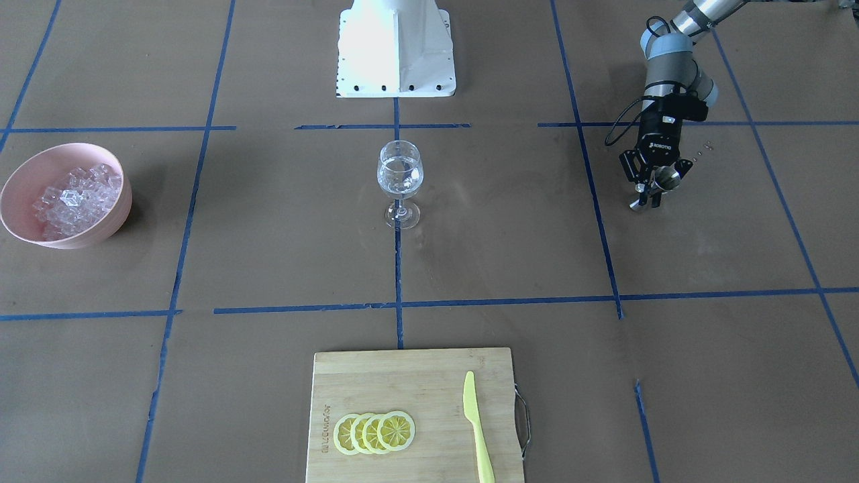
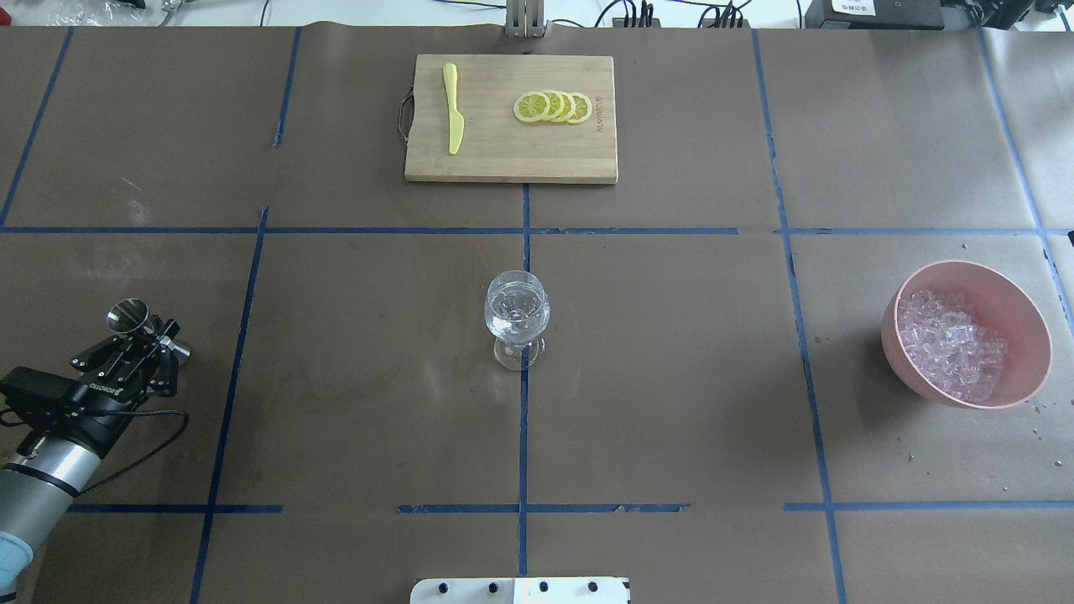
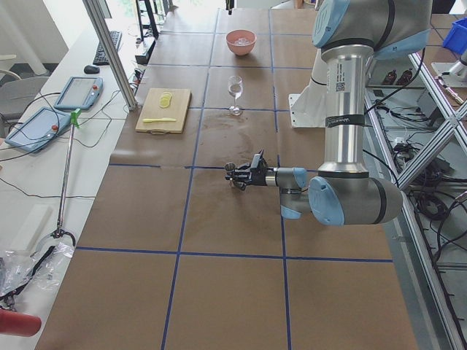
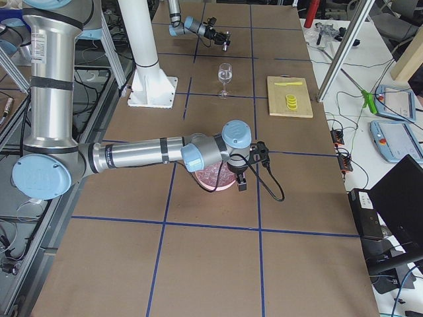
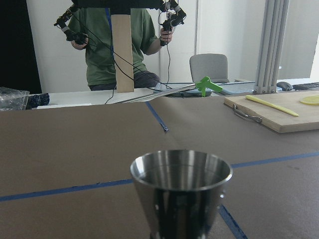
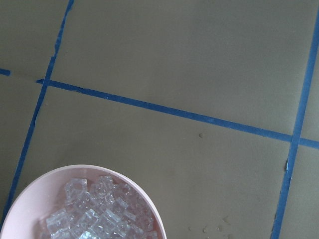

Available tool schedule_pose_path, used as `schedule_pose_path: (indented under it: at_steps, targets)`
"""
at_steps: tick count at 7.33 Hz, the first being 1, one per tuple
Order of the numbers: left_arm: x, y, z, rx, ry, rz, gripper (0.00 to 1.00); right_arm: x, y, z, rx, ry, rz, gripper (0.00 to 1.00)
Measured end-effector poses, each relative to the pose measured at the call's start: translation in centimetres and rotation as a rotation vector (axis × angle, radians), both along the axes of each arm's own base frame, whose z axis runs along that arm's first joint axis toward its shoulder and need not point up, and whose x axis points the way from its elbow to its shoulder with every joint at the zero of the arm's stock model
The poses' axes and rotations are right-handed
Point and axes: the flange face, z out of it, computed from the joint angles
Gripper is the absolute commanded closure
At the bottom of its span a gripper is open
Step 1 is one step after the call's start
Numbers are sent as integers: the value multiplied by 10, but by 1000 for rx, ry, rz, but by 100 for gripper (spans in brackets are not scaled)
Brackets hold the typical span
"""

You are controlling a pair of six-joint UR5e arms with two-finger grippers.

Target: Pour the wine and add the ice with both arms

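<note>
Steel jigger (image 5: 181,191) sits pinched in your left gripper (image 2: 155,335); wine (image 2: 516,309) is in the central wine glass (image 2: 517,335), so pouring looks done. Next, lower the right gripper (image 4: 242,183), whose state I cannot tell, onto the ice (image 2: 952,352) in the pink bowl (image 2: 1019,310).

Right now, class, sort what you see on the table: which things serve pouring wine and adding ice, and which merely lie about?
For the job: wine glass, wine in it, ice, pink bowl, metal cup in the left gripper.
Lying about: cutting board, lemon slices, yellow knife.

Light is bright and even, focus sharp. The pedestal (image 1: 396,47) glares white; the steel cup (image 2: 127,315) in the left end effector (image 2: 153,333) glints.
</note>
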Motion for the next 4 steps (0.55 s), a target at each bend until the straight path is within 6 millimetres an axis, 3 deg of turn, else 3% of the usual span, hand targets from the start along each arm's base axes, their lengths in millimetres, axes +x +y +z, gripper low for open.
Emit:
schedule_pose_path:
  at_steps: [4]
  targets:
    - [2,1,-1,-1,2,9,94,0,0,0,0,0,0,0]
